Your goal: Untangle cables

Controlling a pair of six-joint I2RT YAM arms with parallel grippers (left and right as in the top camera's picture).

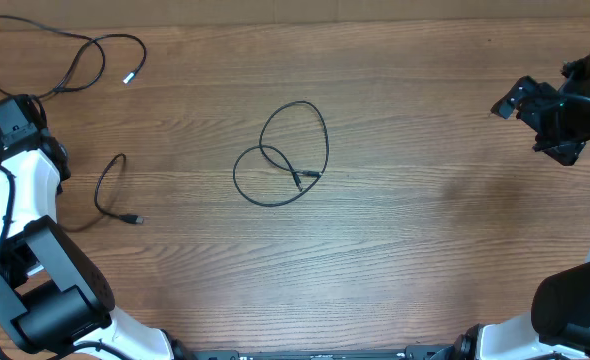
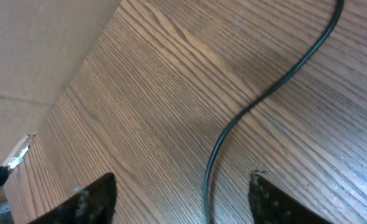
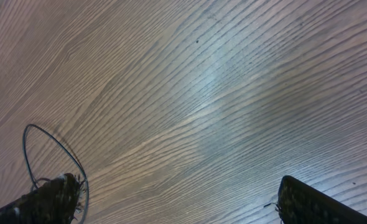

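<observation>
Three thin black cables lie apart on the wooden table. One is a loose loop (image 1: 280,160) in the middle with both plug ends crossing inside it. A long one (image 1: 75,62) with a silvery tip lies at the far left corner. A short curved one (image 1: 108,188) lies at the left. My left gripper (image 1: 13,108) is open just above the table, with a stretch of the long cable (image 2: 233,124) running between its fingers (image 2: 183,193), not held. My right gripper (image 1: 533,122) is open and empty at the far right. Its fingers (image 3: 177,193) show in the right wrist view, with the middle loop (image 3: 46,143) far off.
The table's left edge (image 2: 59,93) shows close to the left gripper, with floor beyond it. Thicker black wires run along both white arms at the table's left and right sides.
</observation>
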